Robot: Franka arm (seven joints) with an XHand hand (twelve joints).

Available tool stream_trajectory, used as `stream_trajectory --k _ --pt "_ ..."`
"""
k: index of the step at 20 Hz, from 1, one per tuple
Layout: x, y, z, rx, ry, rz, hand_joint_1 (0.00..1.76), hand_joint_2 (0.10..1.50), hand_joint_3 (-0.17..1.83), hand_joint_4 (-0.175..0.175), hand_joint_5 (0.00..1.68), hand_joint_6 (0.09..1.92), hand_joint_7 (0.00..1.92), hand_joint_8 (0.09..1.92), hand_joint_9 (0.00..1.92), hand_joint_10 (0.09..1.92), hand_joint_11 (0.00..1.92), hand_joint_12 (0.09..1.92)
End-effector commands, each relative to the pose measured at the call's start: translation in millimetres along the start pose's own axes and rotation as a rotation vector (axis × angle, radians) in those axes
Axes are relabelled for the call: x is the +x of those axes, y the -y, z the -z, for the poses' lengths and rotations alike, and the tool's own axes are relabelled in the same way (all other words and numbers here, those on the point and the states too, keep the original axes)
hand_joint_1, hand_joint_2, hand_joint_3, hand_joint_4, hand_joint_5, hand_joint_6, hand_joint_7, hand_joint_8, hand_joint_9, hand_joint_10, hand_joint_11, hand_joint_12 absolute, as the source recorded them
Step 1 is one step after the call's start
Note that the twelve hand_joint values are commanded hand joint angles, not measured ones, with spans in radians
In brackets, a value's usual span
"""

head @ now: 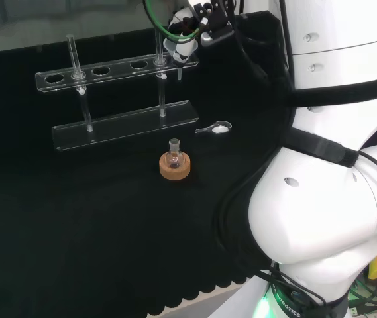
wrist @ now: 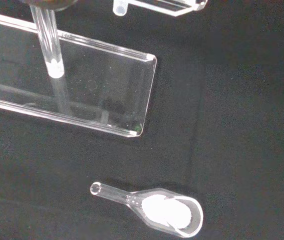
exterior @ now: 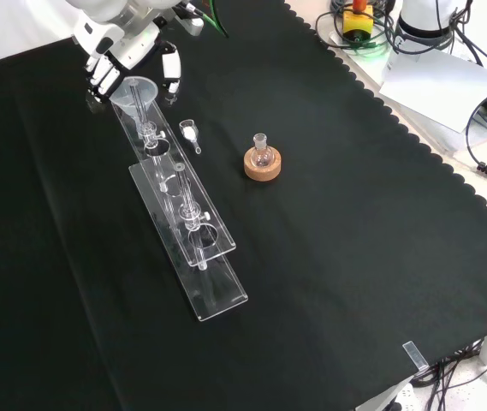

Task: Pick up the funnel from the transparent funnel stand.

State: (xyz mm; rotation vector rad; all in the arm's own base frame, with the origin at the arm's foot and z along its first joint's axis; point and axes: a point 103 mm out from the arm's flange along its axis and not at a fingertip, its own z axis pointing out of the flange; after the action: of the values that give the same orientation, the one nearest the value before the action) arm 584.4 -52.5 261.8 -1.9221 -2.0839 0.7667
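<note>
The hand [exterior: 127, 53] holds its fingers open at the funnel [exterior: 134, 92].

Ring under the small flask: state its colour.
The ring is a tan cork brown, shown best in the front view; the flask on it is clear.

The head view looks down from behind and above the arm's base, across the table [head: 75, 232], with the arm's white links [head: 334, 185] large at the frame's right. The front view looks down from the opposite side, farther back, about a quarter turn round. Both share the transparent funnel stand [head: 118, 126] [exterior: 196, 257] and the flask on its cork ring [head: 175, 165] [exterior: 263, 163]. The wrist view sits close above the cloth, on the stand's end [wrist: 107, 95] and a small scoop [wrist: 156, 212].
</note>
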Motion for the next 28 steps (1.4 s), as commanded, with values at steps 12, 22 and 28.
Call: stream_trajectory --k 12,22,28 --pt "6 30 51 -0.097 0.157 -0.063 0.85 0.82 0.62 -0.039 0.55 0.63 0.26 0.66 0.64 0.56 0.43 1.32" --pt "11 92 75 -0.099 0.171 -0.110 0.86 0.82 0.63 -0.037 0.54 0.70 0.28 0.66 0.75 0.57 0.45 1.31" --pt "17 129 71 -0.110 0.178 -0.137 0.86 0.81 0.64 -0.037 0.54 0.71 0.30 0.66 0.82 0.55 0.49 1.30"
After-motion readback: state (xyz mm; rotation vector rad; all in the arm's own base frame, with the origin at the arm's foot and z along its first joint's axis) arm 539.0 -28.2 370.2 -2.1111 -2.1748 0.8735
